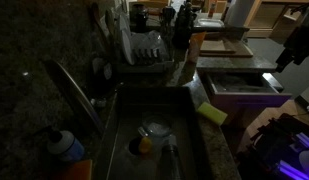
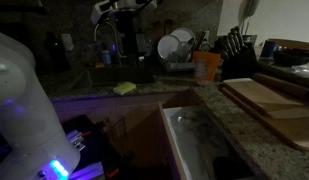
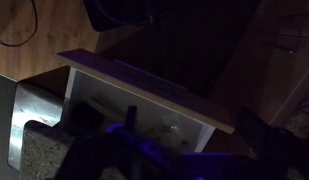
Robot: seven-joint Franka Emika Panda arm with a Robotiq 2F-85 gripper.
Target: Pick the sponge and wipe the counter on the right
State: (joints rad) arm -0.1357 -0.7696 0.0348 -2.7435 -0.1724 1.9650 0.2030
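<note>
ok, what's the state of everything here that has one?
sponge: lying on the counter rim beside the sink, not gripped
gripper: open, empty
drawer: pulled open
plates: standing upright in the dish rack
faucet: too dark to tell if running

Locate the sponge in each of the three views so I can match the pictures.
Exterior view: the sponge lies right of centre, on the edge of the counter.
Exterior view: the sponge lies left of centre, on the counter's front edge.
Wrist view: not in it.
Shared landmark: the white plates, standing upright beyond the sponge in both exterior views.
</note>
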